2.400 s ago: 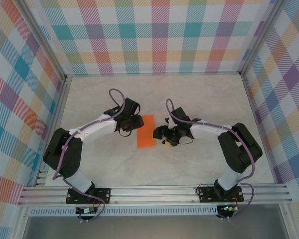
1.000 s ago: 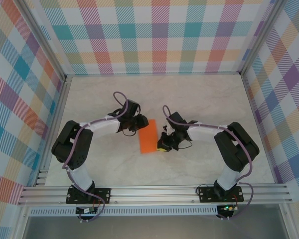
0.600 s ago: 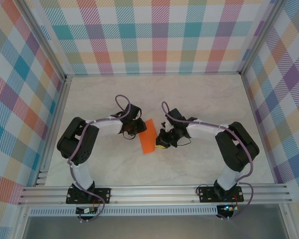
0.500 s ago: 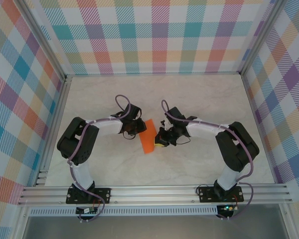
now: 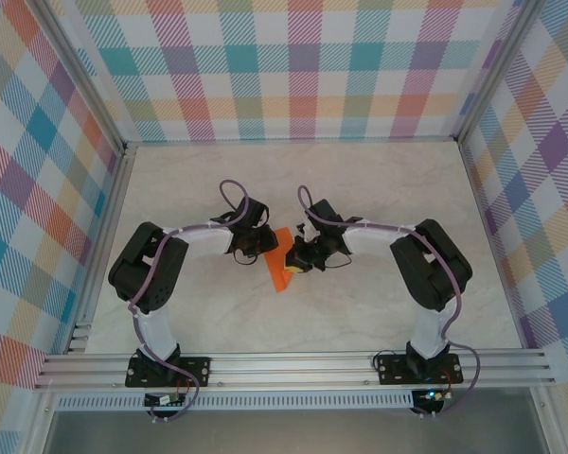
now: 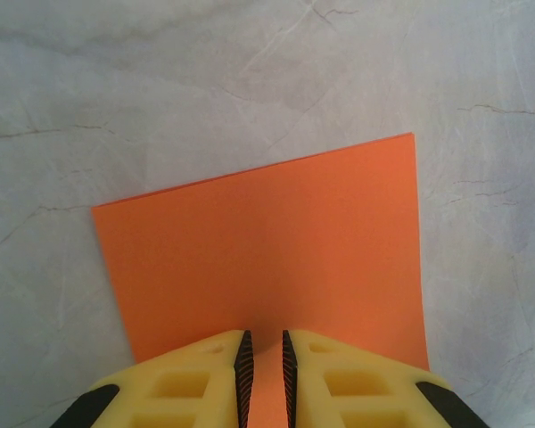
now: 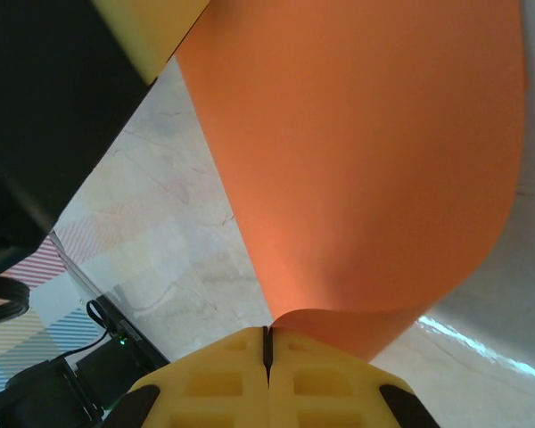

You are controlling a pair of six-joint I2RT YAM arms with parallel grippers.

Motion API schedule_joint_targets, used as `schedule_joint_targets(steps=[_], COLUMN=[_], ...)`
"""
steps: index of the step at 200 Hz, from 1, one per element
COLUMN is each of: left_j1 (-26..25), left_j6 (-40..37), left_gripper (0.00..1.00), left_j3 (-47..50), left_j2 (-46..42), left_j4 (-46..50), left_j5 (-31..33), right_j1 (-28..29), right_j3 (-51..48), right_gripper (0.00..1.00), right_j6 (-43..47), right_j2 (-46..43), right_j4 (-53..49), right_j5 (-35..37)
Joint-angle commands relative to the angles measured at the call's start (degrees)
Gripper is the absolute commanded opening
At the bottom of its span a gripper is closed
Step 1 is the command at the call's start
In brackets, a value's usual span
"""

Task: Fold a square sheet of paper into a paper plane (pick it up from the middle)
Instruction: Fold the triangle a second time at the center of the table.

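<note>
Now the right claw (image 7: 267, 343), clamped on the square sheet of paper (image 6: 267, 241), has curled it leftward; left claw (image 6: 263, 349), narrowly parted, sits on the sheet, well in from its edges; fold seemingly under way.

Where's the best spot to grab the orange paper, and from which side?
Probably an edge, near its middle, coming in low from the side. The paper is thin and mostly flat; the right gripper pinches an edge this way, bowing it off the table.

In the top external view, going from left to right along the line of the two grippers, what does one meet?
Left arm's elbow → left gripper → orange paper → right gripper → right arm's elbow.
</note>
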State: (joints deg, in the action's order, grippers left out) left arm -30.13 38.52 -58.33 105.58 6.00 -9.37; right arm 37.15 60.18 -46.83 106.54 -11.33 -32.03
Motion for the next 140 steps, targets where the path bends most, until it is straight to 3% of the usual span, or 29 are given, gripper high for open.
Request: schedule_joint_targets(steps=[1,140], left_j1=[1.0,0.7], left_j6=[-1.2,-1.5], left_gripper=[0.21,0.2], left_j3=[-0.4,-0.6], left_j2=[2.5,2.7], left_j4=[3.3,3.7], left_j5=[1.2,1.0], right_j1=[0.4,0.4], right_j3=[1.6,3.1], right_gripper=[0.0,0.01], right_j6=[-1.8,-2.9], right_j2=[1.4,6.9], right_j4=[4.5,9.1], right_j5=[-1.4,-1.8])
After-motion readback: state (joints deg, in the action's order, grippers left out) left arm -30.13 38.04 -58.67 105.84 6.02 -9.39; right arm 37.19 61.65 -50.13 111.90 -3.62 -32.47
